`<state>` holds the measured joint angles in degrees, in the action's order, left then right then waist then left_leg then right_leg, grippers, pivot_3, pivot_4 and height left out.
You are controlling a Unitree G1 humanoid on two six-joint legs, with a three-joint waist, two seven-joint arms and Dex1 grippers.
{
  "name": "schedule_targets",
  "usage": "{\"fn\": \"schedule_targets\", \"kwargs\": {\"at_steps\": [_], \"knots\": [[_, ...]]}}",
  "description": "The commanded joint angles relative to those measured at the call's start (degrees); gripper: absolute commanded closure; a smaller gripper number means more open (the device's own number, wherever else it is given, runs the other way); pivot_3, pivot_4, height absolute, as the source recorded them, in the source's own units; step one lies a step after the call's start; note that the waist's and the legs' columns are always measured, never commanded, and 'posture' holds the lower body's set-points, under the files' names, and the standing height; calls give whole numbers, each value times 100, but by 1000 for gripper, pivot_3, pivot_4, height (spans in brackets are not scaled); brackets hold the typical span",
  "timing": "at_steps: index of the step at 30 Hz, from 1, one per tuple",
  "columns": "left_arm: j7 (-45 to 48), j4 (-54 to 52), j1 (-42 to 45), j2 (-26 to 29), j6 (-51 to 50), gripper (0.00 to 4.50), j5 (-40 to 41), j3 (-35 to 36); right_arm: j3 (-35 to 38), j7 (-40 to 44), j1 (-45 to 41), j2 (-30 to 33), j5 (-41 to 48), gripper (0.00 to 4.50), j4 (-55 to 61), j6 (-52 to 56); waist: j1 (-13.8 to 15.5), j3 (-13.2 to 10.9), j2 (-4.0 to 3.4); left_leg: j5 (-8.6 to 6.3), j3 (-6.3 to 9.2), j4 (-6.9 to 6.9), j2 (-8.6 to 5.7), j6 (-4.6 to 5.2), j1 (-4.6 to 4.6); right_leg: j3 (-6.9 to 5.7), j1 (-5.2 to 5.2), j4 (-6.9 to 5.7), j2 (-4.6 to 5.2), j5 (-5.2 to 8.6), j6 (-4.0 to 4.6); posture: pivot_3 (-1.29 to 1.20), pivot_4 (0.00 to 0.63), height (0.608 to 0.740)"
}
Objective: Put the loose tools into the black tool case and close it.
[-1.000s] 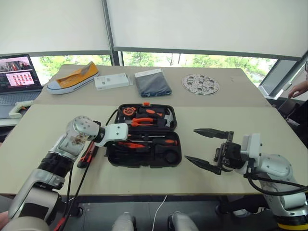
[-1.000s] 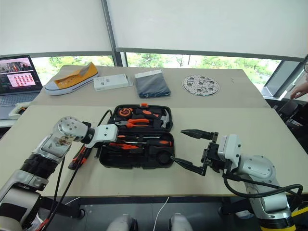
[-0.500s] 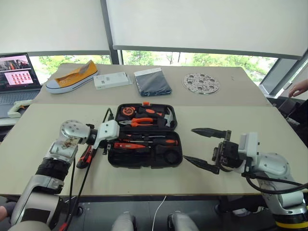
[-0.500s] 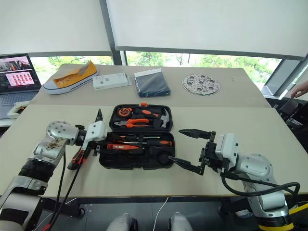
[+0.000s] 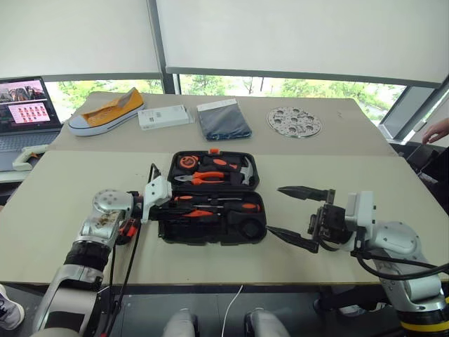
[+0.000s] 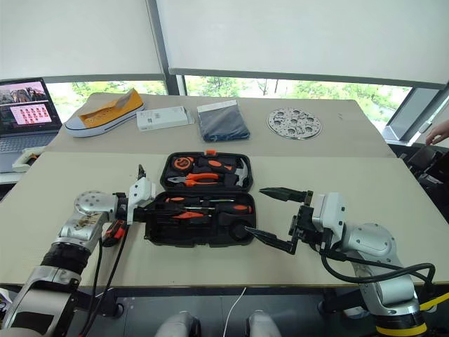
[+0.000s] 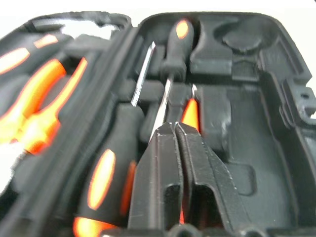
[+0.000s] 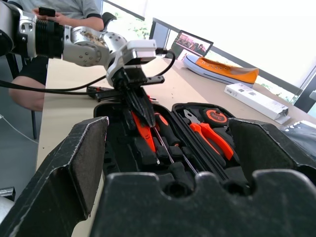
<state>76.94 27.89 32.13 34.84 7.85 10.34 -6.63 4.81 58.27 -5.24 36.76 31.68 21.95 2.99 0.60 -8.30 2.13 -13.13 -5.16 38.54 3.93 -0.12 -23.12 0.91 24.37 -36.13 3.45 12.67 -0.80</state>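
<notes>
The right end effector (image 5: 293, 214) sat nearest, just off the right end of the case, its two black fingers spread wide with nothing between them, pointing level toward the left across the desk (image 5: 393, 168). It had not budged over the last second.

The action was on the left. The left end effector (image 8: 143, 112) had swung in from outside the case's left end, opened for a moment and then snapped shut; its fingers (image 7: 173, 163) were pressed together with nothing clamped between them, tilted down into the near half of the black tool case (image 5: 210, 232). Right below the tips lay the slim orange screwdriver (image 5: 198, 213), next to two orange-and-black screwdrivers (image 5: 238, 206) in their recesses. That looked like a fresh drop-off, with the closed tips perhaps nudging it down.

One orange-and-black tool (image 5: 128, 228), likely the knife, was on the desk just left of the case, partly hidden under the left wrist, so loading seemed unfinished. The case lay open, its far half holding the hammer, pliers and tape measure (image 5: 186, 162).

Beyond it lay a dark folded cloth (image 5: 223, 121).
</notes>
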Motion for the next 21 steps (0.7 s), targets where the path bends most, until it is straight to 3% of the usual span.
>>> {"fn": "schedule_targets", "kwargs": {"at_steps": [1, 15, 18, 21], "knots": [[-147, 158, -106, 40, 35, 4418, -208, -68, 92, -32, 39, 31, 29, 0, 170, 18, -1, 0, -1, 0, 0, 0, 0, 0, 2, 0, -2, 0, 0, 0, 0, 0, 150, 740], [-312, 132, -467, 159, 392, 4418, -233, 12, 110, 18, 34, 39, 30, 0, 90, 9, -146, 19, -32, 0, 1, -5, 3, 0, 33, 9, -14, -12, -6, 11, -14, 0, 150, 740], [-425, -255, -627, 134, 16, 4418, 620, 762, 158, 37, -29, 7, 23, 0, -59, -71, -175, 19, -32, 0, -4, -13, 3, 0, 35, 16, -10, -11, -6, 11, -13, 0, 150, 740], [-354, -953, -1087, 356, -442, 3695, 1487, 1529, 177, 154, -67, -49, -100, 0, -284, -399, -181, 15, -27, 0, -1, -14, 7, 0, 25, 16, 1, -10, -10, 9, -9, 0, 150, 740]]}}
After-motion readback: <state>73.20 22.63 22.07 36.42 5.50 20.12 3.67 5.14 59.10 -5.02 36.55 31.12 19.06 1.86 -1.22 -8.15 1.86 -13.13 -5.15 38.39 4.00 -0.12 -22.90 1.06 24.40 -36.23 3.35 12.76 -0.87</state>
